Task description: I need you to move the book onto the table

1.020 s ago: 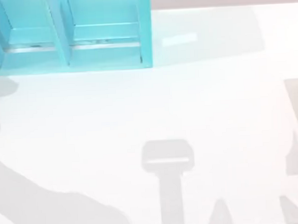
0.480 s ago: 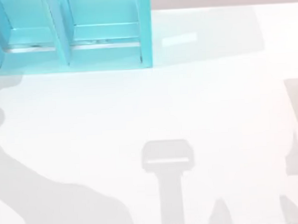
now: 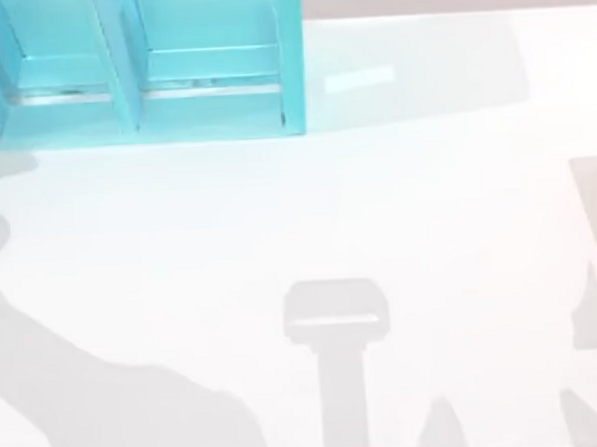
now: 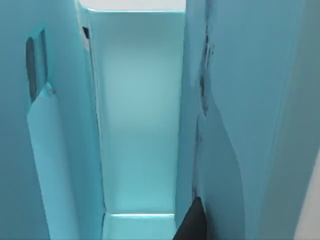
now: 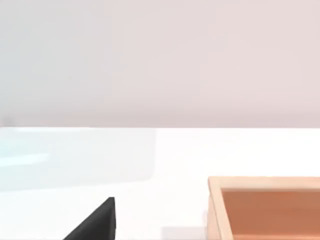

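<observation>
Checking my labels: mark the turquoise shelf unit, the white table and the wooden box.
turquoise shelf unit (image 3: 290,59): top view, on its right side wall.
table (image 3: 449,226): top view, on a bare stretch right of centre.
wooden box (image 5: 216,210): right wrist view, on its pale near rim.

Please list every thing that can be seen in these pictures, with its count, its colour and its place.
Shelf unit: one, turquoise, compartmented, far left of the table.
Table: one, glossy white, carrying arm shadows.
Box: one, tan-orange, open, on the table in the right wrist view.
Left end effector: a dark fingertip beside a turquoise panel, in the left wrist view.
Right end effector: a dark fingertip over the white table, in the right wrist view.
</observation>
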Robot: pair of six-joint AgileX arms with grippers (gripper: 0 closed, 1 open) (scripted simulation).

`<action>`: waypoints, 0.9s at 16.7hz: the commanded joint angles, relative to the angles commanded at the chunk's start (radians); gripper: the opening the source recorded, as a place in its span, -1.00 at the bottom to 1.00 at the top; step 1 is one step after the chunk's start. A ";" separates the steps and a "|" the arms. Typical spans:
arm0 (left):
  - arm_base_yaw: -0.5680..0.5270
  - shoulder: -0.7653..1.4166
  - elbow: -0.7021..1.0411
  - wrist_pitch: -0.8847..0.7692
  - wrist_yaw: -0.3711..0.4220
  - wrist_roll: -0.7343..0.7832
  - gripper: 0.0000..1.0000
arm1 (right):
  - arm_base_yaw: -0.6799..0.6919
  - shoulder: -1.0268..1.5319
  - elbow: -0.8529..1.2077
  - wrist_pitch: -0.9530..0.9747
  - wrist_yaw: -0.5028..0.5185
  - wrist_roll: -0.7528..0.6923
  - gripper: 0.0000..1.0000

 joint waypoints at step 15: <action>0.008 -0.011 -0.008 -0.008 0.003 0.003 -1.00 | 0.000 0.000 0.000 0.000 0.000 0.000 1.00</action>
